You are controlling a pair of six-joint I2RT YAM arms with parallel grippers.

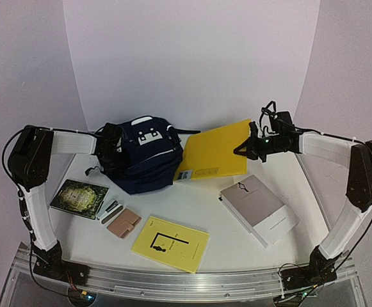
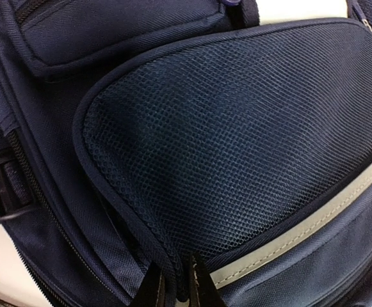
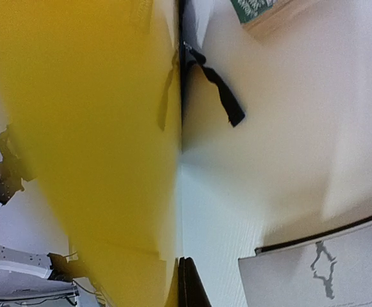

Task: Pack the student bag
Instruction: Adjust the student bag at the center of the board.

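Jaws on student bag [image 2: 237, 141], yellow folder [image 3: 77, 128]

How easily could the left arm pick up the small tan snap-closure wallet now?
Probably not yet: the left gripper is pinched on the dark navy fabric backpack. Otherwise the way looks free: the tan wallet lies uncovered on that arm's side.

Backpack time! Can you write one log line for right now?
left gripper: pinching backpack seam | right gripper: holding yellow folder edge
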